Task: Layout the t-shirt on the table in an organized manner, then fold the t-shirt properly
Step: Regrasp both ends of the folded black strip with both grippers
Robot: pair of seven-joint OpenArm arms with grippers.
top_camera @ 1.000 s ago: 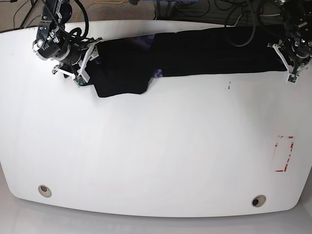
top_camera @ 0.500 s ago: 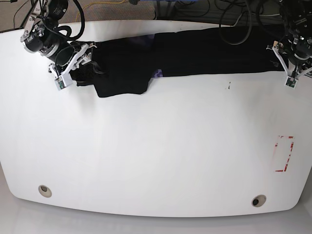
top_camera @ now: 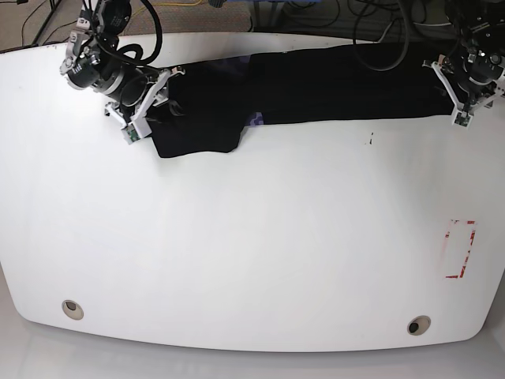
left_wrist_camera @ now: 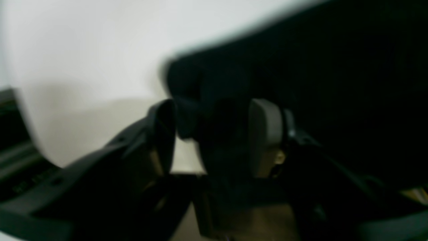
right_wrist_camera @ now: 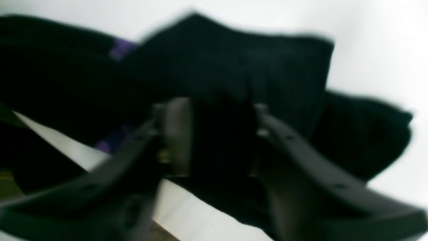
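The black t-shirt [top_camera: 316, 83] lies stretched in a long band along the far edge of the white table [top_camera: 252, 237], with a purplish patch [top_camera: 255, 118] showing at the neck. At the shirt's left end in the base view, my right gripper [top_camera: 140, 118] is closing on a bunch of cloth; the right wrist view shows the t-shirt [right_wrist_camera: 250, 60] filling the gap of this gripper [right_wrist_camera: 219, 137]. My left gripper [top_camera: 467, 106] is at the shirt's other end. In the left wrist view a corner of the t-shirt [left_wrist_camera: 334, 83] lies between this gripper's still open fingers.
A red-outlined rectangle mark [top_camera: 460, 250] is at the near right. Two metal-ringed holes [top_camera: 72, 308] [top_camera: 418, 324] sit near the front edge. A tiny dark speck [top_camera: 369, 140] lies below the shirt. Cables hang behind the table's far edge.
The right gripper swung out to the left, then came back onto the shirt's left end and began closing on cloth. The left gripper shifted slightly up and began closing on the right end.
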